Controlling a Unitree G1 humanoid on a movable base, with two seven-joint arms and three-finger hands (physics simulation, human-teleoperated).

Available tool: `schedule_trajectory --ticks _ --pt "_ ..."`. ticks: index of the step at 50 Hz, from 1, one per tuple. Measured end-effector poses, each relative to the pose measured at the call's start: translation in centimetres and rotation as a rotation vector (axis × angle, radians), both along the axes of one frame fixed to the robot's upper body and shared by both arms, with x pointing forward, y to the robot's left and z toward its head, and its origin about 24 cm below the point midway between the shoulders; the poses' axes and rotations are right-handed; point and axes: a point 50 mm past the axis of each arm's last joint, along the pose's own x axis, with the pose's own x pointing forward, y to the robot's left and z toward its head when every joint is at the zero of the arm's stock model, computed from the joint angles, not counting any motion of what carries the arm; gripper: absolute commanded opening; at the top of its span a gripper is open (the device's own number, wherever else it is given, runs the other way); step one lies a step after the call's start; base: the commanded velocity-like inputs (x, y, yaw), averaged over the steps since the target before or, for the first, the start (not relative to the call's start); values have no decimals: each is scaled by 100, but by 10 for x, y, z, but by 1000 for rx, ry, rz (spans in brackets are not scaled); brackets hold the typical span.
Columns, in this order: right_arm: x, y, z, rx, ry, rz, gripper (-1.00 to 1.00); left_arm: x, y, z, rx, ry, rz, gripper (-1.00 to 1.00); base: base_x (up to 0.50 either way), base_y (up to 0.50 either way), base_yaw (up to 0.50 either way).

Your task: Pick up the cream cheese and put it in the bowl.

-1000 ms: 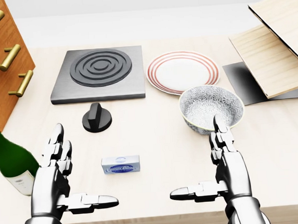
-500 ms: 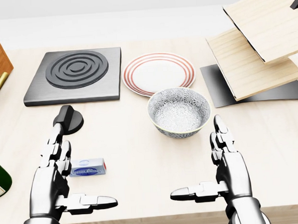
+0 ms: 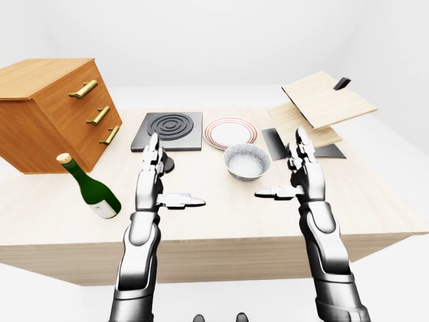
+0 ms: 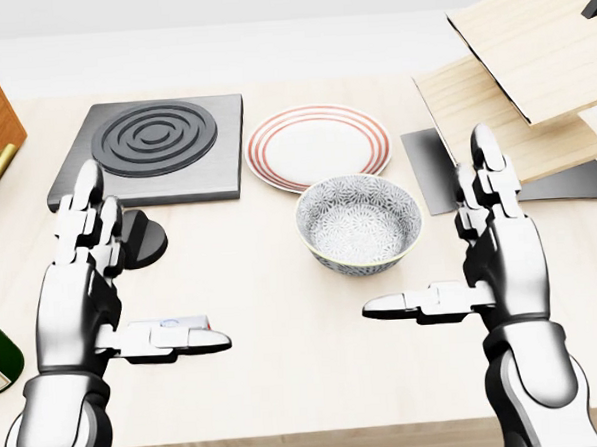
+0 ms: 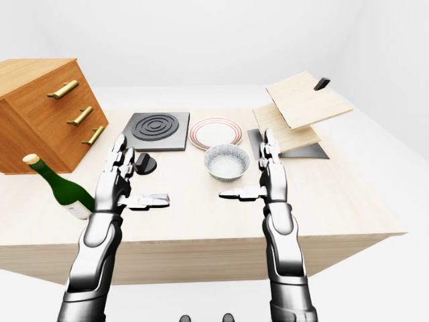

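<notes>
Head view: the left hand (image 4: 102,294) hovers low over the bench (image 4: 287,384), fingers straight and thumb stretched out to the right, grasping nothing. The cream cheese (image 4: 180,322) lies on the bench almost wholly hidden under that thumb; only a sliver of its pale top with a blue mark shows. The bowl (image 4: 360,223) stands to the right and a little farther off, well apart from the packet, with the right hand (image 4: 481,264) just right of it, also spread flat and empty. A striped plate (image 4: 318,145) and a dark burner plate (image 4: 150,151) lie beyond, and a black knob (image 4: 144,240) sits close behind the left fingers.

Left-eye view: both arms reach over the near edge of the bench, the palms facing each other. A green bottle (image 3: 89,188) leans at the left near a wooden drawer chest (image 3: 53,111); light boards (image 3: 322,104) are stacked at the far right.

Right-eye view: the packet shows as a pale strip at the left thumb.

The reach is the step in hand, I judge. To do it well, lower the left hand squarely over the packet, close thumb and fingers across its short sides, and lift straight up before swinging right, staying clear of the knob and the bowl's rim.
</notes>
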Motion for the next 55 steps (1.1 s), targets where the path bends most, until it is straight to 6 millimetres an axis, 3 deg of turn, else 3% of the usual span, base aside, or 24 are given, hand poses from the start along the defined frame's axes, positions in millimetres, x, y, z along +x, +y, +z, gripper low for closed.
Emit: schedule_trajectory --ticks 11,25,44,55 --pt "2 -6 23 -3 -90 -19 100 3 0 19 18 -78 3 100 0 0 0" --pt "0 -11 28 5 -114 -28 100 -1 -2 38 43 -161 1 100 38 0 0" --pt "-3 -12 27 0 -111 -27 100 -2 -3 35 34 -147 -14 100 8 0 0" --pt "-3 -13 19 -6 -77 -25 100 0 -3 27 115 -110 -7 100 0 0 0"
